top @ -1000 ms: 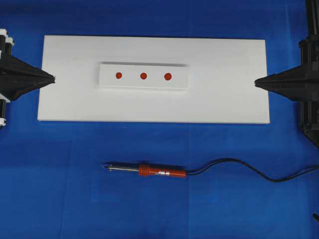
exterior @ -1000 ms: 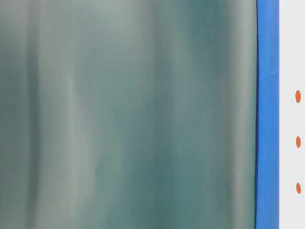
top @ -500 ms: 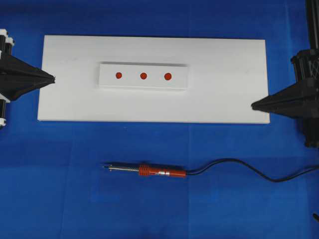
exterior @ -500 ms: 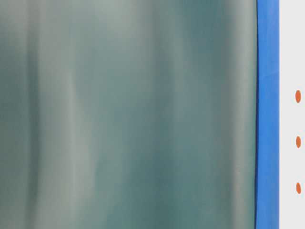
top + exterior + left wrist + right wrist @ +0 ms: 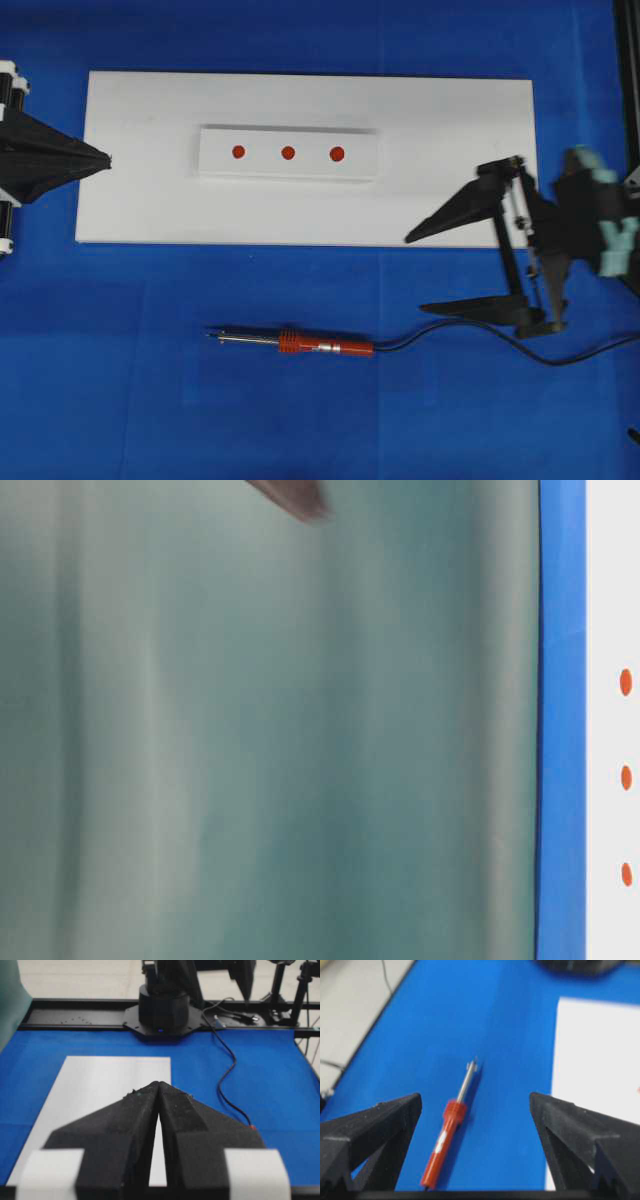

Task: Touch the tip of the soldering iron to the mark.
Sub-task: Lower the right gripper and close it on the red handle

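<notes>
Swinging in from the three o'clock edge of the overhead view, the right gripper (image 5: pixel 432 270) is now spreading its two black jaws wide, holding nothing. A second ago it was parked shut beside the white board (image 5: pixel 140 200), its tip resting at the board's right edge; now it is reaching toward the five o'clock side of the board, with one finger lying over the board's lower right corner and the other out over the blue cloth (image 5: pixel 100 400).

The soldering iron (image 5: pixel 325 347) is lying flat on the cloth at six o'clock from the board, well apart from it and untouched. Its silver tip is pointing to nine o'clock, its red-orange handle is sitting toward three o'clock, and its black cord (image 5: pixel 470 326) is trailing away past the lower finger of the open gripper. From the right wrist camera, the iron is lying between the two spread fingers, some way ahead of them.

The mark (image 5: pixel 337 154), the right-hand dot in a row of three red dots, is sitting on a raised white strip (image 5: pixel 215 160) near the middle of the board, at twelve o'clock from the iron's handle.

The left gripper (image 5: pixel 100 158) is resting at the board's nine o'clock edge with its jaws pressed together, empty, and it has not shifted.

This change suggests the right arm is starting its approach to pick the iron up; the touch itself is not yet begun.
</notes>
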Robot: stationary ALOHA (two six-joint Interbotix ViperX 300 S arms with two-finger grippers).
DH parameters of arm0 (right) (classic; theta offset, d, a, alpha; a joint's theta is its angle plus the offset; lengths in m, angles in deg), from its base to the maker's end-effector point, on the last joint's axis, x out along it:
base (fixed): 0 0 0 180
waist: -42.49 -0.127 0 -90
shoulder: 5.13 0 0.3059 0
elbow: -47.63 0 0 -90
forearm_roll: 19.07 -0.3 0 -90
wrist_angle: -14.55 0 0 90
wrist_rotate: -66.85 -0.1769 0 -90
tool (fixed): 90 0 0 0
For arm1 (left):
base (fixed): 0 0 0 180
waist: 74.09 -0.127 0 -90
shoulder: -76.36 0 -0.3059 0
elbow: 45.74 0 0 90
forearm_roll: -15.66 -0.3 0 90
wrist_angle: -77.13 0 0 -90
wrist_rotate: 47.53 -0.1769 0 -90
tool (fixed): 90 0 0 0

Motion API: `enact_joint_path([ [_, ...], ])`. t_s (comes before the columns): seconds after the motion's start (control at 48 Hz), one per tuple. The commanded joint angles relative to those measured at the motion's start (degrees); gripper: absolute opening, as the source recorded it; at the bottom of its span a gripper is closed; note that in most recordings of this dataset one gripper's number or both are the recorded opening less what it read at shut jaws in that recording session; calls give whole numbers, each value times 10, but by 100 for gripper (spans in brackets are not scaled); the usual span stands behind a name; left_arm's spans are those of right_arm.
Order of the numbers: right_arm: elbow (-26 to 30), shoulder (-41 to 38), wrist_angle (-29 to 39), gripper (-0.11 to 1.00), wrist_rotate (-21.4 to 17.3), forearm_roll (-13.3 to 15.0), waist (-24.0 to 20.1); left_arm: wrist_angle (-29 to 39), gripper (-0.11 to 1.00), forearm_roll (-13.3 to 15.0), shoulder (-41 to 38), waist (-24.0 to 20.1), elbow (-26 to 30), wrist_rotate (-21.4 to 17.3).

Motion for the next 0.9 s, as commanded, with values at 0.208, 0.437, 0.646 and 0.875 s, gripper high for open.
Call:
enact_joint_path([
  [0.208,83,-163,14,91,-19,-56,-13,-6,2,-1,-2,1,2,0],
  [0.437,131,-272,-26,91,-19,-106,-41,-6,2,-1,1,1,-1,0],
  [0.646,153,-345,-89,91,-19,-168,-64,-6,2,-1,3,2,-4,0],
  [0.875,178,-417,-129,91,-18,-228,-87,-6,2,-1,3,1,-4,-1],
])
